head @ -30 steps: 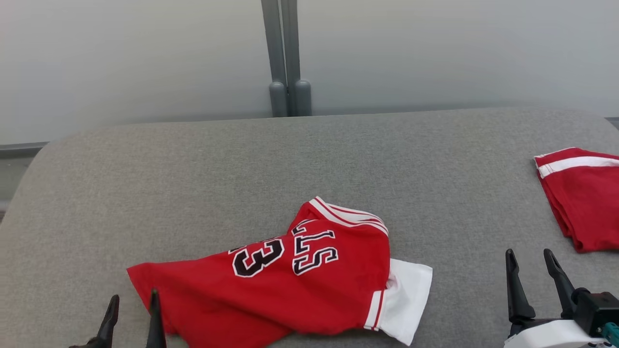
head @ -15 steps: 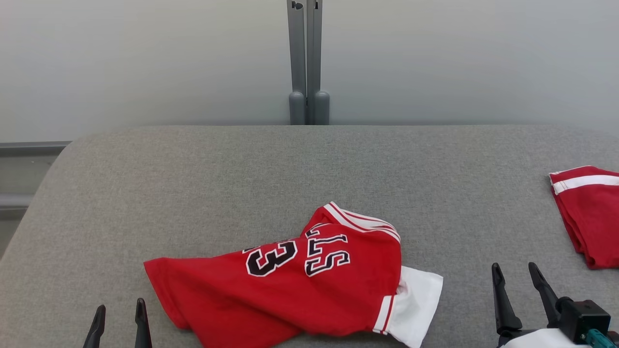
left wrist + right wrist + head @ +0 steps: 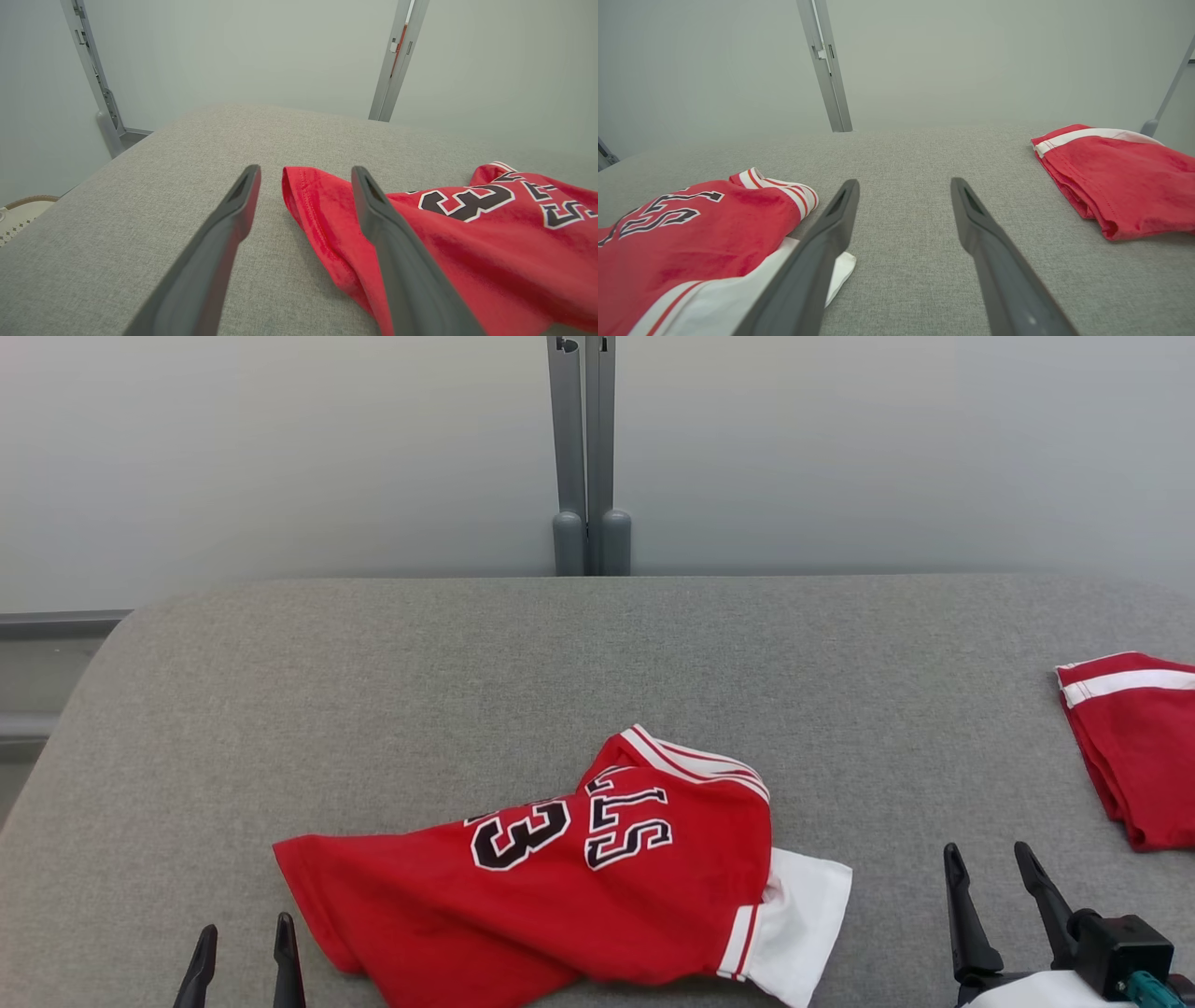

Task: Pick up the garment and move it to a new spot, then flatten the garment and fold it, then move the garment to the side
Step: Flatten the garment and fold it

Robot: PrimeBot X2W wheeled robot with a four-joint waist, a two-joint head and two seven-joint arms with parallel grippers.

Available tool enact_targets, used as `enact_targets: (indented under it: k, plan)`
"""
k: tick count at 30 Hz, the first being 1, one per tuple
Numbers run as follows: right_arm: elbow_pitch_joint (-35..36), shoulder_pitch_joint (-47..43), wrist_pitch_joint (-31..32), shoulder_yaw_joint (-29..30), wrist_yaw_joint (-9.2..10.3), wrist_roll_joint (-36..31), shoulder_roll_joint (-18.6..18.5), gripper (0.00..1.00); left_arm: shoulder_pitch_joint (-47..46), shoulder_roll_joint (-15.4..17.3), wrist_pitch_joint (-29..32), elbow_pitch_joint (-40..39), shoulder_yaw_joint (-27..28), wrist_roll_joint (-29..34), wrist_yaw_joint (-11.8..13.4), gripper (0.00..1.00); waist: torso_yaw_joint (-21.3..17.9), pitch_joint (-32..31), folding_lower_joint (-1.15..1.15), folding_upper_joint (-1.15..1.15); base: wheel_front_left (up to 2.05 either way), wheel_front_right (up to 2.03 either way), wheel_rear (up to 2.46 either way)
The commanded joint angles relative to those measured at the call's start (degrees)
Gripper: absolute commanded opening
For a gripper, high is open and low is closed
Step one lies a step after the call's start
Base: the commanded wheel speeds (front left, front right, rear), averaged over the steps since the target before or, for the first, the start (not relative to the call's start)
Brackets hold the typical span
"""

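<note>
Head view: the grey table [image 3: 597, 644] carries the red garment [image 3: 560, 887] at its near centre, long axis across the table, hem [image 3: 313, 882] toward the table's left, white sleeve [image 3: 798, 924] toward its right. The left gripper [image 3: 246, 926] and right gripper [image 3: 985, 847] hover at its near edge, jaws apart, empty.

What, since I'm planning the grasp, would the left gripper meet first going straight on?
Probably the jersey's hem corner, just ahead between the left gripper's open fingers, though depth is unclear.
</note>
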State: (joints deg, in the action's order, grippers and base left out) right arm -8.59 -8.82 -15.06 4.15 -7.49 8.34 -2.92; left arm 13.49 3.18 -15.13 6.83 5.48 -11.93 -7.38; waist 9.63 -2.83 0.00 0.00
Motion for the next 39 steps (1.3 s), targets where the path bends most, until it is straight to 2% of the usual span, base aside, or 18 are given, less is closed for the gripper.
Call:
enact_targets:
  k: [1, 7, 11, 13, 16, 19, 23, 26, 29, 33, 39]
  plan:
    - [0.3, -0.3, -0.2, -0.1, 0.00, -0.4, 0.0, 1.00, -0.3, 0.0, 0.0, -0.1, -0.1, -0.3, -0.2, 1.00, 0.0, 0.1, 0.00, 0.00, 0.00, 0.00, 0.00]
    - [0.3, -0.3, -0.2, 0.0, 0.00, -0.4, 0.0, 1.00, -0.4, -0.1, 0.0, 0.4, -0.7, -0.5, -0.2, 1.00, -0.1, 0.3, 0.00, 0.00, 0.00, 0.00, 0.00]
    - [-0.1, 2.0, -0.2, -2.7, 0.00, 0.0, -0.5, 1.00, 0.0, 0.4, 0.0, 4.7, -2.5, -5.8, -0.2, 1.00, -0.5, 0.7, 0.00, 0.00, 0.00, 0.00, 0.00]
    - [-3.3, 3.3, -0.1, -5.9, 0.00, 0.5, -2.3, 1.00, -1.0, 2.8, 1.2, 7.3, -6.0, -8.9, -0.2, 1.00, -0.7, 1.0, 0.00, 0.00, 0.00, 0.00, 0.00]
    - [-9.1, 8.2, 3.3, -12.7, 0.01, 0.2, -6.2, 1.00, -2.3, 7.1, 8.0, 8.5, -13.5, -13.2, -0.2, 1.00, -0.8, 1.5, 0.00, 0.00, 0.00, 0.00, 0.00]
    - [-13.1, 12.5, 8.4, -18.0, 0.01, 0.6, -9.9, 1.00, -3.0, 10.1, 13.8, 7.9, -16.0, -16.2, -0.1, 1.00, -0.6, 2.0, 0.00, 0.00, 0.00, 0.00, 0.00]
    - [-16.8, 17.3, 15.4, -25.9, 0.01, 2.1, -14.3, 1.00, -3.4, 11.1, 20.3, 6.7, -18.8, -20.1, -0.1, 1.00, -0.2, 3.2, 0.00, 0.00, 0.00, 0.00, 0.00]
    - [-18.1, 20.0, 19.8, -32.8, 0.01, 5.6, -17.2, 1.00, -3.1, 11.7, 23.5, 6.3, -20.2, -22.3, -0.1, 1.00, 0.1, 4.1, 0.00, 0.00, 0.00, 0.00, 0.00]
    - [-18.2, 22.1, 22.4, -38.1, 0.01, 9.1, -20.1, 1.00, -3.4, 11.7, 23.8, 6.0, -21.1, -23.2, -0.1, 1.00, 0.4, 4.8, 0.00, 0.00, 0.00, 0.00, 0.00]
    - [-18.2, 24.3, 23.6, -42.7, 0.01, 12.5, -22.3, 1.00, -4.2, 12.0, 23.9, 5.7, -22.6, -24.5, -0.1, 1.00, 0.6, 5.7, 0.00, 0.00, 0.00, 0.00, 0.00]
    - [-19.1, 26.7, 23.7, -47.9, -0.02, 16.6, -23.1, 1.00, -6.9, 12.1, 22.1, 8.6, -24.6, -24.9, -0.1, 1.00, 1.0, 6.2, 0.00, 0.00, 0.00, 0.00, 0.00]
